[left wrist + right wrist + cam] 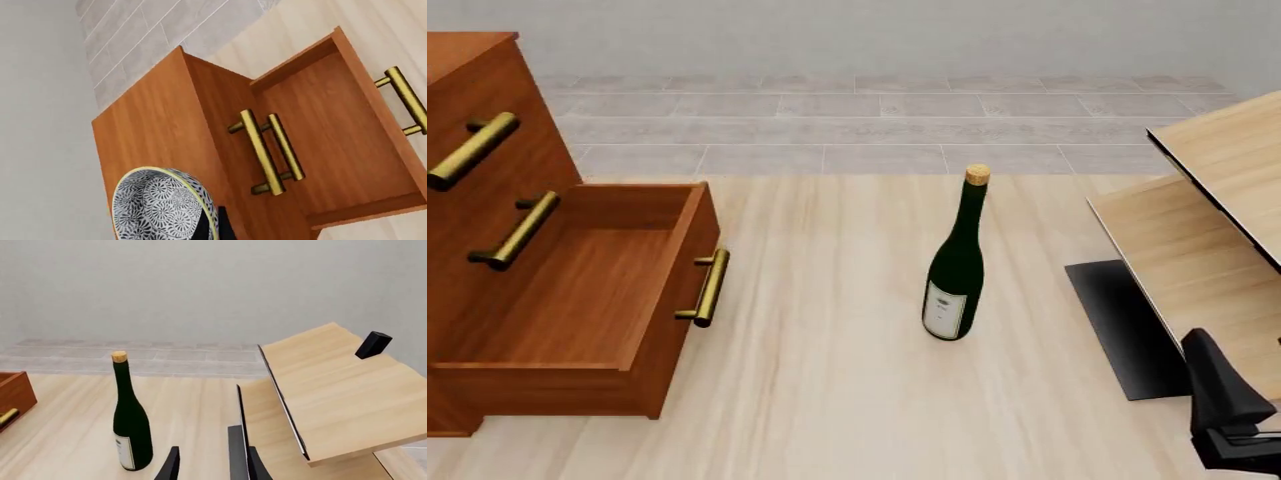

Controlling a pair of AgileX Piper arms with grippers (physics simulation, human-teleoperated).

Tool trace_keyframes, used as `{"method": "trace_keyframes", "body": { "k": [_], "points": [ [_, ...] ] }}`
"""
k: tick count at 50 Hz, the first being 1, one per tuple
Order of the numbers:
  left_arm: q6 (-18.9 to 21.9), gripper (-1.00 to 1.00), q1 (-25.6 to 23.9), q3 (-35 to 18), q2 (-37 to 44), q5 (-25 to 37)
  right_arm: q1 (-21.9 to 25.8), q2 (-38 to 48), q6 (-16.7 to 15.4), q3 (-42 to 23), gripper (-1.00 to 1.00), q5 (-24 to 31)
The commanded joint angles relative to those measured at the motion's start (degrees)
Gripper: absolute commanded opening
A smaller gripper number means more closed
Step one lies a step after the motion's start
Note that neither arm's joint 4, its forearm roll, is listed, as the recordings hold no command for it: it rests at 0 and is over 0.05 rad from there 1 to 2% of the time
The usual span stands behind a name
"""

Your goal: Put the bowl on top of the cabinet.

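Observation:
The bowl (157, 205), grey-white speckled with a pale rim, shows only in the left wrist view, close to the camera. My left gripper (212, 222) is shut on its rim, one dark finger (202, 227) inside the bowl and the other outside. Behind the bowl lies the flat top of the reddish-brown cabinet (150, 120). In the front view the cabinet (481, 100) stands at the far left with its lower drawer (574, 290) pulled open; the bowl and the left arm are outside that view. My right gripper (207, 462) is open and holds nothing, low at the front right.
A green wine bottle (956, 265) stands upright mid-table, right of the open drawer. Pale light-wood furniture (1214, 200) with a dark base fills the right side. The right arm (1228, 410) sits at the bottom right corner. Brass bar handles (263, 152) stick out from the cabinet front.

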Motion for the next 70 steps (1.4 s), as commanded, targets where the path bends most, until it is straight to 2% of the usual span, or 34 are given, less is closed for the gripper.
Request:
{"method": "trace_keyframes", "body": {
  "k": [1,7,11,18,23,30,34,43,48,68,69,70],
  "points": [
    [0.1,-1.00,5.7,-2.6,1.6,0.0,0.1,0.3,-0.2,0.0,1.00,-0.3],
    [0.2,-1.00,7.6,-3.1,2.6,0.0,0.1,0.4,-0.2,-0.1,1.00,-0.3],
    [0.0,-1.00,8.4,-5.3,4.1,0.0,0.2,0.4,-0.4,0.0,1.00,-0.4],
    [-1.9,-1.00,7.4,-5.5,5.3,-0.2,0.1,-0.3,-0.7,-0.1,1.00,0.5],
    [-1.8,-1.00,7.7,-3.7,5.7,-2.3,0.0,-0.5,-0.8,-0.1,1.00,0.7],
    [-5.2,-1.00,6.4,-2.9,7.1,-4.6,-0.2,-0.7,-0.9,0.2,1.00,0.6],
    [-6.0,-1.00,5.7,0.3,6.9,-7.0,-0.3,-0.6,-1.0,0.3,1.00,0.6],
    [-8.4,-1.00,4.5,3.8,7.5,-10.1,-0.3,-0.6,-0.9,0.3,1.00,0.5],
    [-8.0,-1.00,4.8,6.8,7.5,-12.1,-0.2,-0.6,-1.0,0.3,1.00,0.6],
    [-8.5,-1.00,6.3,8.1,8.7,-13.2,-0.3,-0.6,-1.2,0.3,1.00,0.6],
    [-8.3,1.00,6.5,8.0,8.8,-13.3,-0.3,-0.6,-1.2,0.3,1.00,0.6],
    [-8.2,1.00,6.5,8.0,8.7,-13.2,-0.3,-0.6,-1.2,0.3,1.00,0.6]
  ]
}}
